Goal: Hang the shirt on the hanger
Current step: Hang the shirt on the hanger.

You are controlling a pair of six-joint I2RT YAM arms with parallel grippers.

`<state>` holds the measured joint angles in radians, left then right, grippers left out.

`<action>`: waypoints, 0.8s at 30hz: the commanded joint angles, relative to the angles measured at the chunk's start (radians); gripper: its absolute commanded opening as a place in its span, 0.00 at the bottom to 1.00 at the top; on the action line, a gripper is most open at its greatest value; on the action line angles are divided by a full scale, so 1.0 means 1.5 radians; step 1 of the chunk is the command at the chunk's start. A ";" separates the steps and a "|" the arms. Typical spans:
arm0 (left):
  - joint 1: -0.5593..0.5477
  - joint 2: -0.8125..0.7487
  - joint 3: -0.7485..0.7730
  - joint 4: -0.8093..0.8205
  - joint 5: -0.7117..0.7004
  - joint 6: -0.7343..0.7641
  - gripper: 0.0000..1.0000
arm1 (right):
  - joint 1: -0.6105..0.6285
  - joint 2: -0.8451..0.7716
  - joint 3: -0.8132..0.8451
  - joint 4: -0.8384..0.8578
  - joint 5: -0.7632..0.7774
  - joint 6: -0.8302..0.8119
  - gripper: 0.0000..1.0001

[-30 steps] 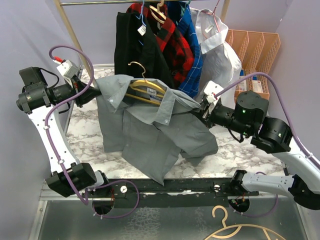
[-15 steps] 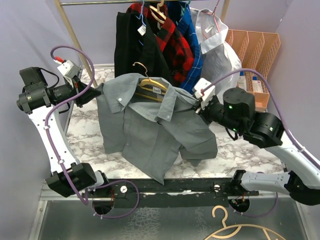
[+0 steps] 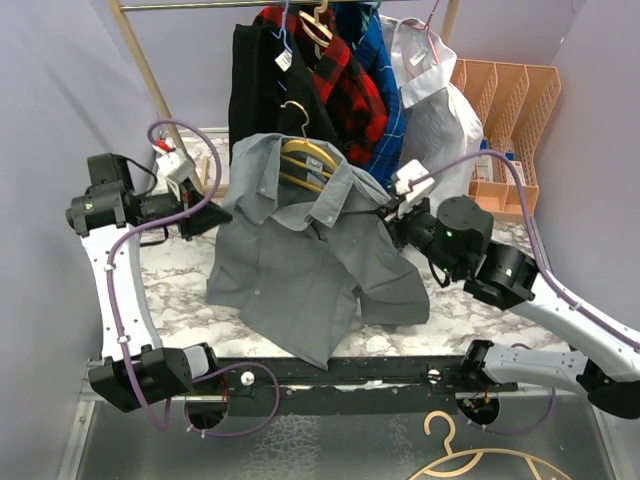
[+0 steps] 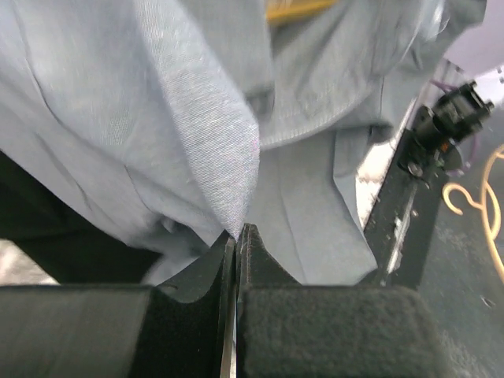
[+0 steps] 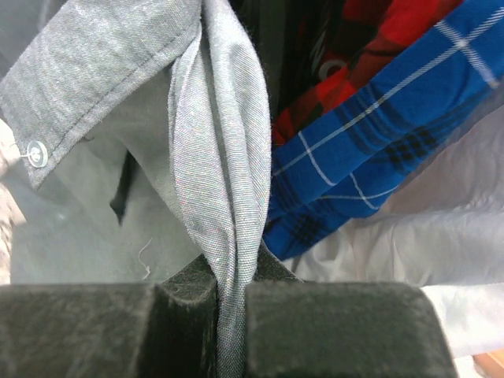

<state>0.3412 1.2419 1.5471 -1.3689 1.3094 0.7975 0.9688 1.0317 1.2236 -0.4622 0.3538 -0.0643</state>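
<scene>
The light-grey shirt (image 3: 300, 260) hangs in the air over the marble table, its collar wrapped round the yellow-gold hanger (image 3: 305, 152), whose hook rises toward the rack. My left gripper (image 3: 218, 218) is shut on the shirt's left edge. In the left wrist view its tips (image 4: 236, 232) pinch a point of the shirt's cloth (image 4: 157, 102), and a strip of the hanger (image 4: 303, 8) shows at the top. My right gripper (image 3: 388, 222) is shut on the shirt's right shoulder. The right wrist view shows a fold of the shirt (image 5: 220, 142) running down between the gripper's closed fingers (image 5: 231, 276).
Behind the shirt a rack carries a black garment (image 3: 262, 90), a red plaid shirt (image 3: 345, 80), a blue plaid shirt (image 3: 385, 110) and a white shirt (image 3: 435, 110). Orange bins (image 3: 510, 100) stand at the back right. A pale tan hanger (image 3: 470, 458) lies below the table's front edge.
Both grippers have carried the shirt and hanger down. The left arm has swung inward to the right, and the right gripper has moved slightly back toward the rack.
</scene>
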 commanded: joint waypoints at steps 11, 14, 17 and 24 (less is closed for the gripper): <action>-0.082 -0.037 -0.209 0.173 -0.240 -0.062 0.37 | -0.001 -0.059 -0.066 0.285 -0.051 0.014 0.01; -0.082 -0.042 -0.148 0.177 -0.231 -0.079 0.88 | -0.001 -0.085 -0.050 0.235 -0.060 -0.025 0.01; -0.082 -0.037 -0.052 0.144 -0.180 -0.104 0.99 | -0.001 -0.135 -0.057 0.214 -0.023 -0.052 0.01; -0.083 -0.013 0.152 0.102 -0.159 -0.102 0.99 | -0.001 -0.229 -0.030 0.035 -0.177 -0.126 0.01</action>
<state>0.2203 1.2133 1.6581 -1.1969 1.0386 0.6670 0.9672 0.7631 1.1137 -0.2977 0.2535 -0.1715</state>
